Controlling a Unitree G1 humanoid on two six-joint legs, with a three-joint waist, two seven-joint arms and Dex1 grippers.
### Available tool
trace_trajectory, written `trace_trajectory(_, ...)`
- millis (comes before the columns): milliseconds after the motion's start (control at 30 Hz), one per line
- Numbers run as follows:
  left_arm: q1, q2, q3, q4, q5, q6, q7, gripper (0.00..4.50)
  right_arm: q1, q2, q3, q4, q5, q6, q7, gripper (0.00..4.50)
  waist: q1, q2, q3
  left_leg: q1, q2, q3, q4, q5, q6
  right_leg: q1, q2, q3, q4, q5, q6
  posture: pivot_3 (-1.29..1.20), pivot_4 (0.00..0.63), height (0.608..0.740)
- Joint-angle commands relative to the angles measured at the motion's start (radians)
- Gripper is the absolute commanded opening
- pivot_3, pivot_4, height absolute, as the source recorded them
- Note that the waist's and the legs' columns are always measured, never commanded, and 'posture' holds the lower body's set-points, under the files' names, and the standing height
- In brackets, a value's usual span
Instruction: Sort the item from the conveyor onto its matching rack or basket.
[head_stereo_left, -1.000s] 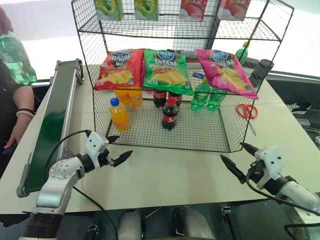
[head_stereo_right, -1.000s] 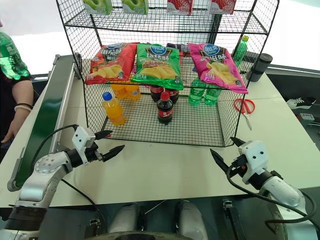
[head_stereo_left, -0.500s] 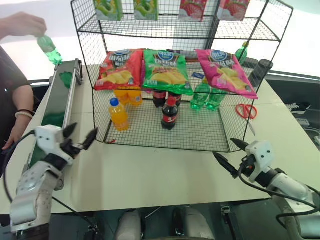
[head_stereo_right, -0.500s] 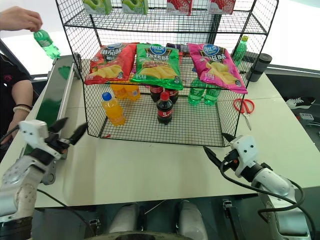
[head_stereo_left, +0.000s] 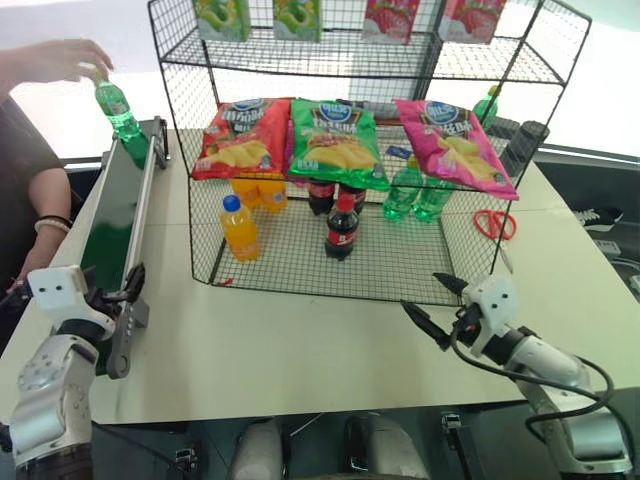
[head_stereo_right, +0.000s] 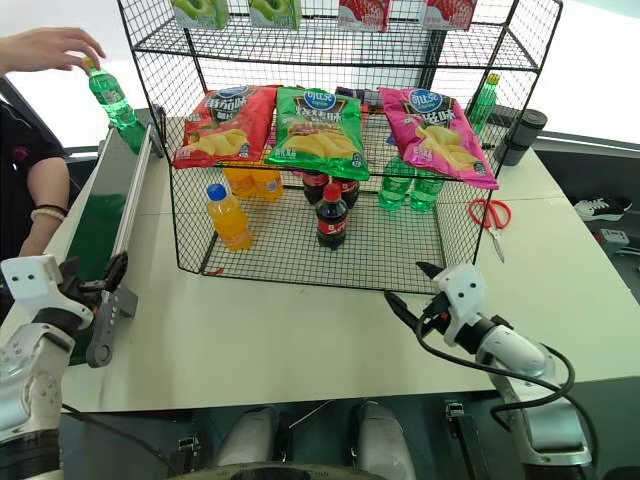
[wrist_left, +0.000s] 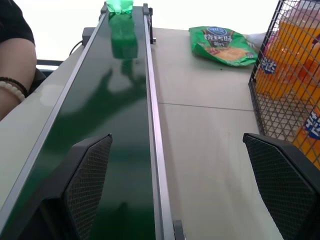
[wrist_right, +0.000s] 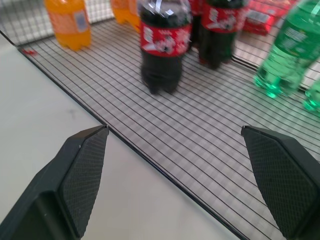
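The item, a green bottle (head_stereo_left: 119, 110) with a yellow cap, stands upright at the far end of the conveyor (head_stereo_left: 108, 225), a person's hand (head_stereo_left: 62, 60) on its cap. In the left wrist view the bottle (wrist_left: 120, 6) sits at the belt's far end. My left gripper (head_stereo_left: 115, 283) is open over the conveyor's near end, one finger (wrist_left: 89, 175) over the belt and the other over the table. Empty and open, my right gripper (head_stereo_left: 421, 292) hovers just before the front edge of the black wire rack (head_stereo_left: 300, 262).
On the rack floor stand orange bottles (head_stereo_left: 238, 228), cola bottles (head_stereo_left: 342, 225) and green bottles (head_stereo_left: 405, 190), under three chip bags (head_stereo_left: 335, 140). Red scissors (head_stereo_left: 492, 220) and a black cup (head_stereo_left: 525, 140) lie right of the rack. A green chip bag (wrist_left: 222, 45) lies behind it.
My left gripper swung left from the table's front to the conveyor's near end. The right gripper moved left toward the rack. The person brought the green bottle down to the belt.
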Motion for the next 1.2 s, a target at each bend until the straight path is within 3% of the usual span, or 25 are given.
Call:
trace_trajectory(33,-0.03,0.008,0.007,0.015,0.003,-0.033,0.0,4.5,-0.003,0.024,0.064,-0.108,0.002,0.025,-0.023,4.42,-0.001,0.0,0.0,0.0,0.0,0.0,0.0,0.0,0.0,0.0,0.0,0.0,0.0,0.0,0.0,0.0,0.15,0.734)
trace_trajectory(200,-0.056,0.013,-0.007,0.065,0.023,-0.053,-0.004,4.5,-0.039,0.054,0.183,-0.17,-0.012,0.053,-0.039,4.42,-0.002,-0.001,0.0,0.0,0.0,0.0,0.0,0.0,0.0,0.0,0.0,0.0,0.0,0.0,0.0,0.0,0.15,0.734)
trace_trajectory(500,-0.038,0.026,0.03,0.077,0.026,-0.078,-0.005,4.5,-0.169,0.053,0.256,-0.184,0.041,0.108,0.016,4.42,-0.001,-0.002,-0.001,0.0,0.0,0.0,0.0,0.0,0.0,-0.001,-0.001,0.0,0.0,0.0,0.0,0.0,0.15,0.734)
trace_trajectory(1200,-0.069,0.049,0.084,0.237,0.052,-0.165,0.087,4.5,-0.214,0.086,0.265,-0.15,0.085,0.151,0.027,4.42,-0.004,-0.003,-0.001,-0.001,0.0,0.0,0.0,0.0,0.0,-0.001,-0.004,-0.002,0.001,0.0,0.0,0.0,0.15,0.734)
